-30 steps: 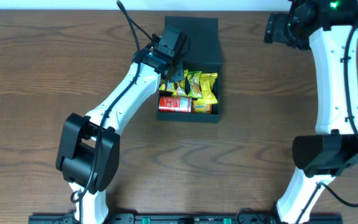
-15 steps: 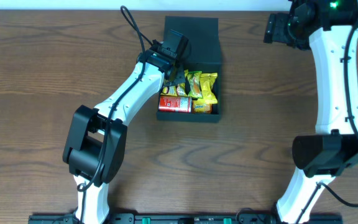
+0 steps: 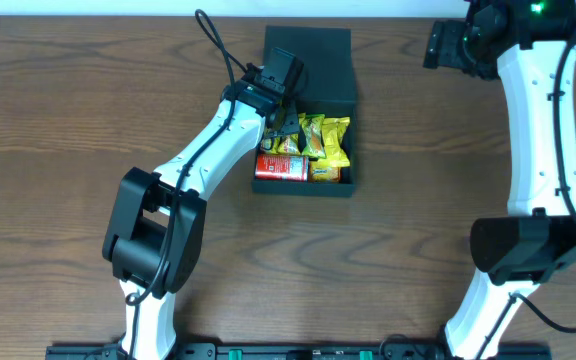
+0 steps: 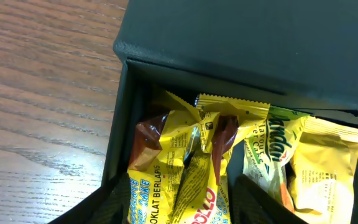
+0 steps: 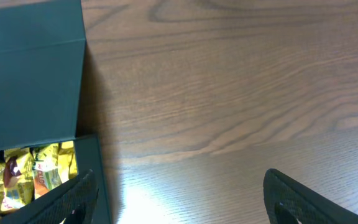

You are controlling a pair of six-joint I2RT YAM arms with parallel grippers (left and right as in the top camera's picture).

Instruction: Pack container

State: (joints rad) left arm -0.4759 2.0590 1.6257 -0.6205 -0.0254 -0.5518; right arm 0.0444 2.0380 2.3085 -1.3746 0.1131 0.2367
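The container [image 3: 303,190] is a dark teal square box in the middle of the table, with its flat lid [image 3: 318,60] lying open behind it. Yellow snack packets [image 3: 323,140] and a red can [image 3: 280,167] fill it. My left gripper [image 3: 286,125] reaches down into the box's back left corner. In the left wrist view my left gripper [image 4: 182,199] is open, its fingers standing either side of a crumpled yellow cake packet [image 4: 179,168] that rests among the others. My right gripper [image 5: 179,199] is open over bare wood, to the right of the container wall [image 5: 95,174].
The wooden table [image 3: 68,120] stretches out on both sides of the box. The right arm [image 3: 538,130] rises along the right side of the table, with its wrist at the far right corner. Another green-and-yellow packet [image 4: 272,149] lies beside the one between my left fingers.
My left gripper's jaws have parted around the yellow packet in the box. The left arm's elbow shifted slightly to the right. The right arm has not moved.
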